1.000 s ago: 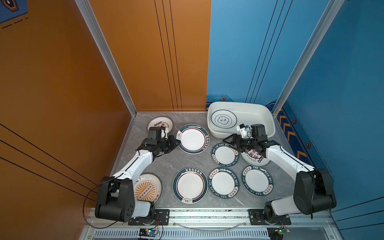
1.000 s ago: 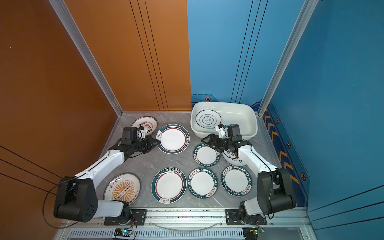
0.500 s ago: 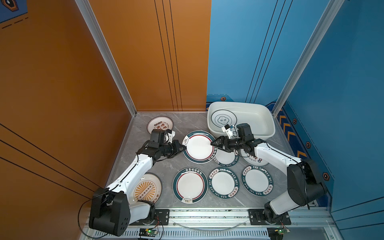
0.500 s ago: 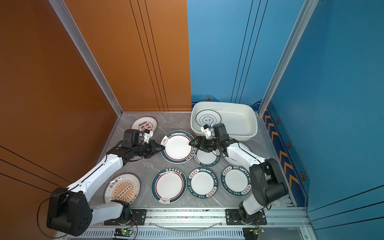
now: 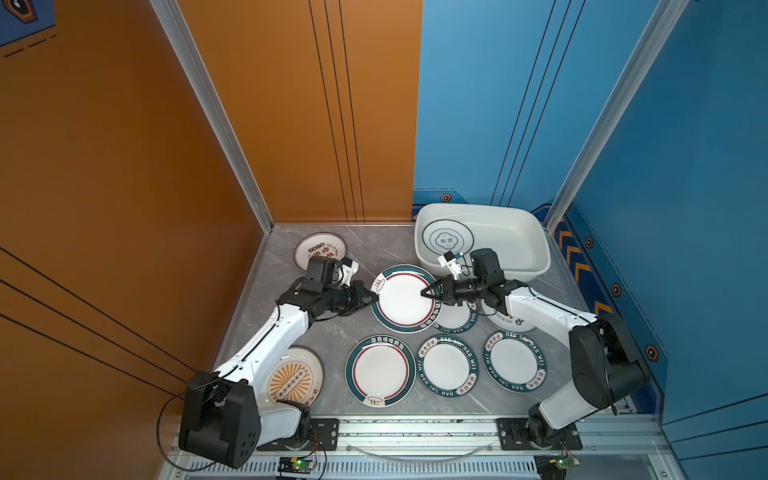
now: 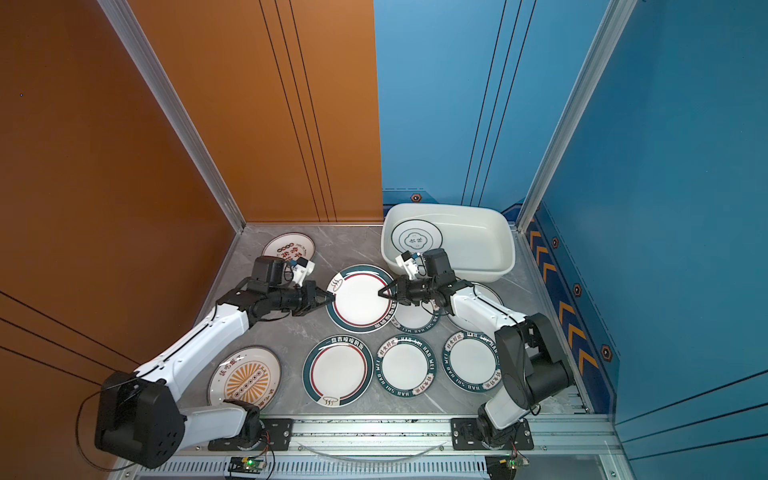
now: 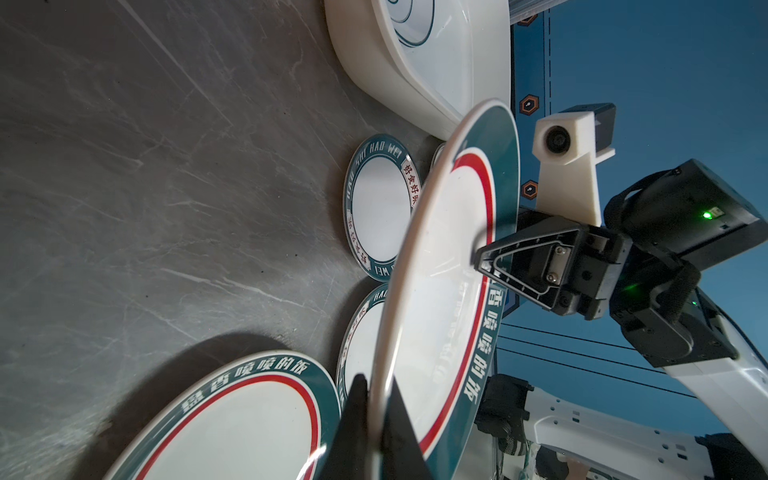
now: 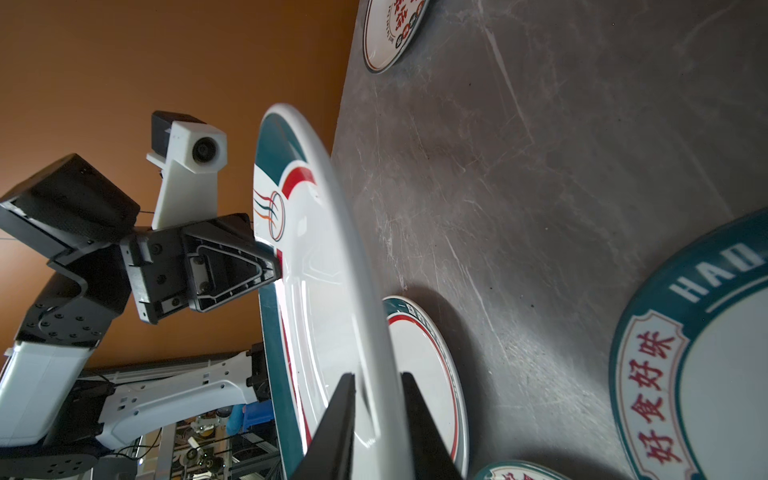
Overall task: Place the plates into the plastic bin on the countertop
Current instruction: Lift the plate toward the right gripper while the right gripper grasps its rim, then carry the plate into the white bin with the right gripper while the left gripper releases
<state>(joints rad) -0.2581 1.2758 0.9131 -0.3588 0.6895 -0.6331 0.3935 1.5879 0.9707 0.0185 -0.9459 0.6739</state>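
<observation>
1. In the left gripper (image 5: 373,297): jaws pressed together on the left rim of a large green-rimmed plate (image 5: 401,299), one finger on each face in the left wrist view.
2. In the right gripper (image 5: 424,293): jaws closed on the opposite, right rim of the same plate, one finger on each face in the right wrist view.
3. Between the two grippers: that plate raised clear of the countertop (image 5: 374,249), overlapping a small lettered plate (image 5: 457,322) in both top views.
4. Just far-right of the held plate, behind the right gripper: the plastic bin (image 5: 509,243), with a flower-outline plate (image 5: 448,239) flat in its left half.
5. Along the near side of the countertop: a second large plate (image 5: 380,370), two small green-rimmed plates (image 5: 448,365) to its right, and a sunburst plate (image 5: 295,380) at the near left, partly under the left arm.
6. At the far left: a red-character plate (image 5: 320,249); under the right arm, a half-hidden plate (image 5: 505,323).
</observation>
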